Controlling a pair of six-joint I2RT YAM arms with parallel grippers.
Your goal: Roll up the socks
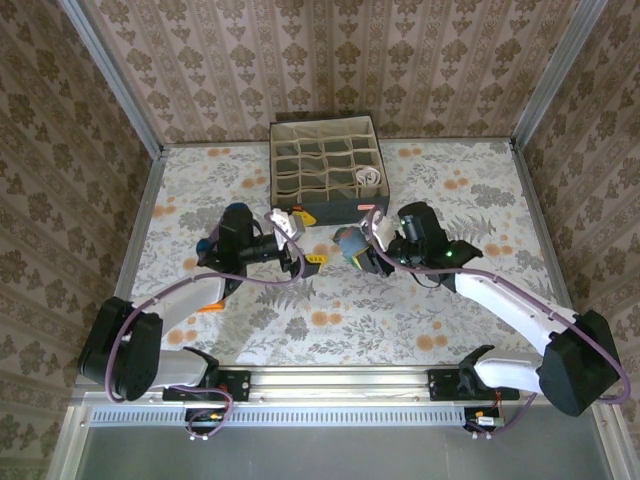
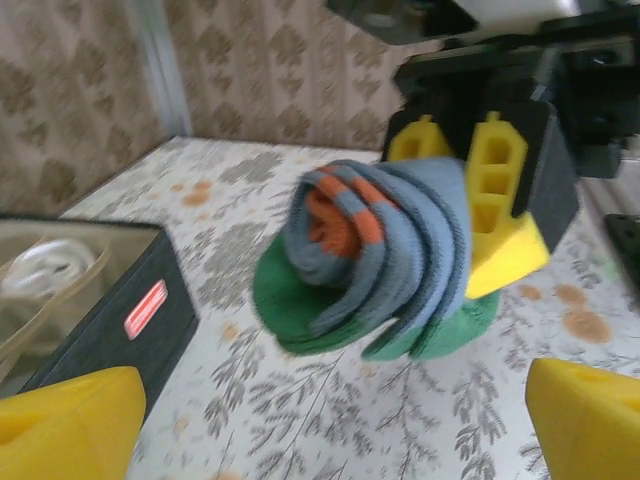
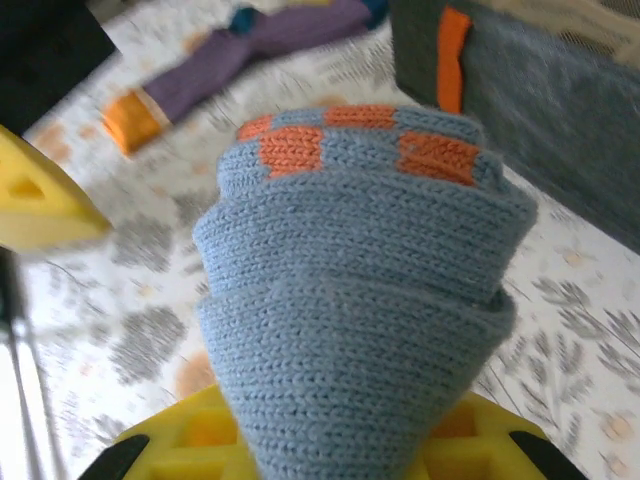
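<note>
**Striped sock rolled in the right gripper, left gripper wide open**

I saw the right gripper [image 1: 358, 250] clamped on the grey-blue striped sock [image 1: 349, 245]. The sock was wound into a tight roll, with orange patches at its core and the green toe sticking out below. It sat between the two arms, just in front of the grey compartment box [image 1: 325, 160], over the flowered desk [image 1: 450, 190]. The roll was held clear of the desk.

My left gripper [image 1: 308, 238] faced the roll from just beside it, yellow fingers [image 2: 70, 425] spread wide with nothing between them.

From the right wrist I made out the purple sock [image 3: 250, 45] lying flat on the desk beyond the roll, its orange cuff towards the camera. A white cable [image 1: 368, 178] lay coiled in a compartment at the box's right side.

As for writing, the box carried a small red-orange tag [image 2: 145, 308] on its dark side wall, but it was too blurred for me to read.
</note>
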